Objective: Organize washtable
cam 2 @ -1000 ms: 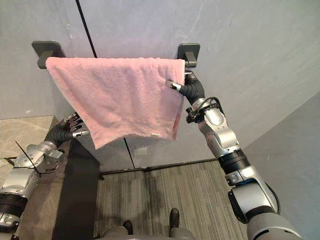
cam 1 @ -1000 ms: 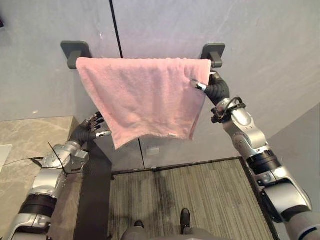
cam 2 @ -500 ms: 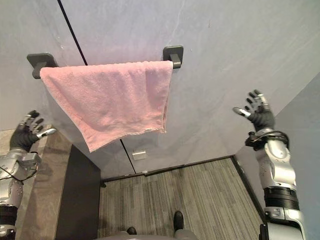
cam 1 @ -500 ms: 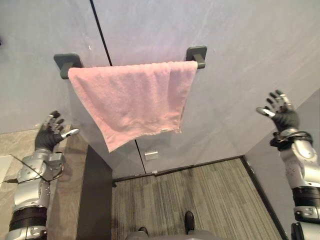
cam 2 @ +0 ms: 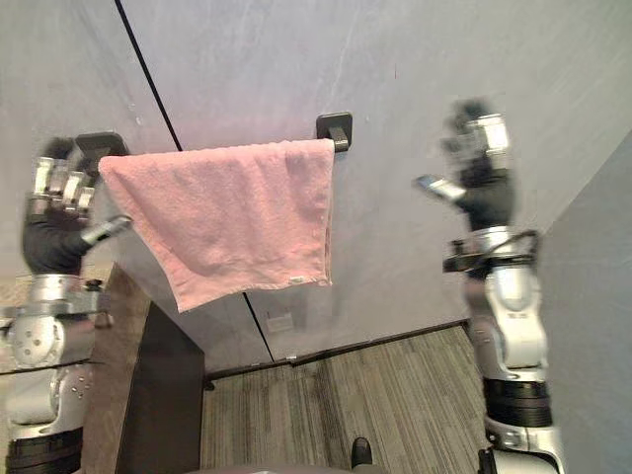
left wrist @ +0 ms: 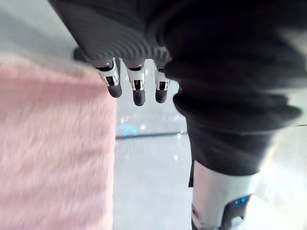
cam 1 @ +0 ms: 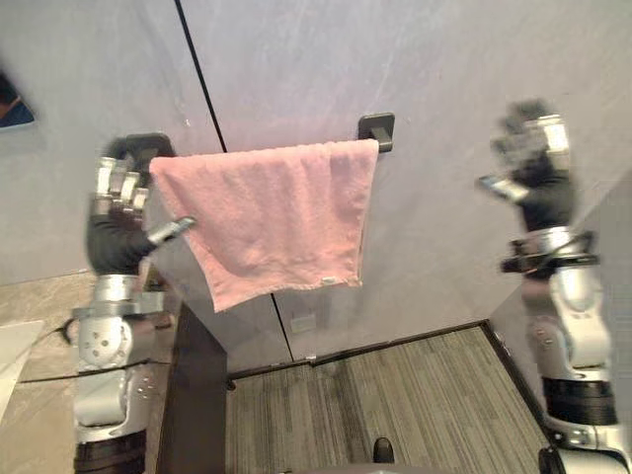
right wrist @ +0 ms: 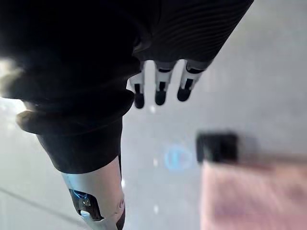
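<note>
Left hand [cam 1: 118, 222] hovers open, holding nothing, at the left end of the rail [cam 1: 378, 138], thumb just beside the towel [cam 1: 276, 217]; I can't tell if it touches. Right hand [cam 1: 533, 168] is open too, well right of the rail. The towel hangs skewed over the rail. A snag by that thumb could drag it off.

both arms are held up with the forearms near vertical. the left hand [cam 1: 118, 222] is kept open, its fingers [left wrist: 138, 92] extended and the thumb spread sideways, nothing grasped. the right hand [cam 1: 533, 166] is held high, fingers [right wrist: 160, 94] straight, thumb out, empty.
</note>
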`<state>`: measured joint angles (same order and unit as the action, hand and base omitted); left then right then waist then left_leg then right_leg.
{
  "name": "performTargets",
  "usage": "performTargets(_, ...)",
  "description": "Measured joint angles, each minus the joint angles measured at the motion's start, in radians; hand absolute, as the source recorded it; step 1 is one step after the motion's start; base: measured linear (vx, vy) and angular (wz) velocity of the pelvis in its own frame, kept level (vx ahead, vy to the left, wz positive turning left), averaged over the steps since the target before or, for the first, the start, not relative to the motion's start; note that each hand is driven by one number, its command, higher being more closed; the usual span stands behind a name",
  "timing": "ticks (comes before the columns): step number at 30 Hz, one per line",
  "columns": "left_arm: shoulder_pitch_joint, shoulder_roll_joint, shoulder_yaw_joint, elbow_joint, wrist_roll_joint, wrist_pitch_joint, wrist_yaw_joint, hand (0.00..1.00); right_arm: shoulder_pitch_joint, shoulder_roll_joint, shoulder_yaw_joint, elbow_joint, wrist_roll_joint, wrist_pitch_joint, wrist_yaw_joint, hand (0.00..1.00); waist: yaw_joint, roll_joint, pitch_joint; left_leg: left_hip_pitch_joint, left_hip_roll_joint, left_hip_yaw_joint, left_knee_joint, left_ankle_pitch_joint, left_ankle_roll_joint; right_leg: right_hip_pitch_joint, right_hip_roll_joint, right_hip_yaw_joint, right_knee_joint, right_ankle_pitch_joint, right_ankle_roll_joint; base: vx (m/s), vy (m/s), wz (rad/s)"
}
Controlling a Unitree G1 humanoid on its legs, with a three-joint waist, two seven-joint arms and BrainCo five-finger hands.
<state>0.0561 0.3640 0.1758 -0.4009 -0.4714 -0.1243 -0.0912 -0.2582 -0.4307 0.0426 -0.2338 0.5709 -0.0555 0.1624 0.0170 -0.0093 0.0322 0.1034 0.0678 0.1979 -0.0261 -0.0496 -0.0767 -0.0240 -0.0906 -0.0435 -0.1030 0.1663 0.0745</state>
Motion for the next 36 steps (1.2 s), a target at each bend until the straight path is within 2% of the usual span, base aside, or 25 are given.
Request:
performTargets(3, 0.054, -0.007, -0.067, 0.000, -0.045, 0.007, -0.062, 0.00, 0.001, 0.000, 0.148, 0.006, 0.029, 0.022, 0.087, 0.00, 0.006, -0.002, 0.000, 0.000, 0.000, -0.003, -0.003, 0.000, 0.000, 0.000, 0.000, -0.004, 0.003, 0.000, 0.000, 0.01, -0.010, 0.04)
performTargets(7, 0.086, -0.007, -0.130, 0.002, -0.089, 0.010, -0.126, 0.00, 0.000, -0.007, 0.258, 0.065, 0.067, 0.032, 0.153, 0.00, 0.024, -0.007, 0.001, 0.000, -0.001, -0.005, -0.005, 0.002, 0.003, 0.001, -0.001, -0.007, 0.003, -0.001, 0.001, 0.00, 0.000, 0.00)
performTargets(13, 0.123, -0.005, -0.175, 0.044, -0.110, 0.012, -0.176, 0.00, -0.003, -0.017, 0.337, 0.102, 0.069, 0.042, 0.188, 0.00, 0.025, -0.012, 0.003, -0.005, -0.003, -0.011, -0.013, 0.002, 0.003, 0.000, -0.005, -0.018, 0.003, -0.007, 0.003, -0.02, -0.011, 0.05)
performTargets(17, 0.115, -0.002, -0.187, 0.097, -0.110, 0.011, -0.192, 0.00, -0.019, -0.016, 0.365, 0.153, 0.068, 0.042, 0.187, 0.00, 0.024, -0.021, 0.011, -0.029, -0.005, -0.021, -0.025, 0.009, 0.006, -0.014, -0.012, -0.031, 0.003, -0.015, 0.010, -0.05, -0.015, 0.11)
performTargets(19, 0.091, 0.005, -0.192, 0.163, -0.109, 0.012, -0.189, 0.00, -0.049, -0.006, 0.365, 0.198, 0.068, 0.042, 0.173, 0.00, 0.025, -0.027, 0.020, -0.052, -0.011, -0.029, -0.044, 0.034, 0.007, -0.049, -0.014, -0.040, 0.003, -0.012, 0.008, 0.01, -0.030, 0.15)
performTargets(25, -0.036, 0.005, -0.195, 0.332, -0.102, 0.013, -0.147, 0.00, -0.131, 0.067, 0.347, 0.335, 0.064, 0.042, 0.119, 0.00, 0.028, -0.028, 0.055, -0.091, -0.012, -0.029, -0.036, 0.042, 0.012, -0.085, -0.015, -0.036, 0.004, 0.005, -0.001, 0.00, -0.012, 0.01)
performTargets(31, -0.123, -0.001, -0.149, 0.458, -0.065, 0.028, -0.088, 0.00, -0.122, 0.130, 0.191, 0.414, 0.018, 0.043, 0.047, 0.00, 0.023, -0.036, 0.092, -0.091, -0.012, -0.013, -0.026, 0.034, 0.015, -0.089, -0.016, -0.011, 0.004, 0.006, -0.003, 0.00, -0.002, -0.07)
performTargets(36, -0.095, -0.056, -0.049, 0.510, -0.019, 0.031, -0.076, 0.00, 0.033, 0.170, -0.010, 0.413, -0.036, 0.043, 0.012, 0.00, 0.025, -0.035, 0.096, -0.091, -0.007, -0.004, 0.002, 0.013, 0.017, -0.082, -0.016, -0.002, 0.004, 0.006, -0.003, -0.02, -0.013, -0.06)
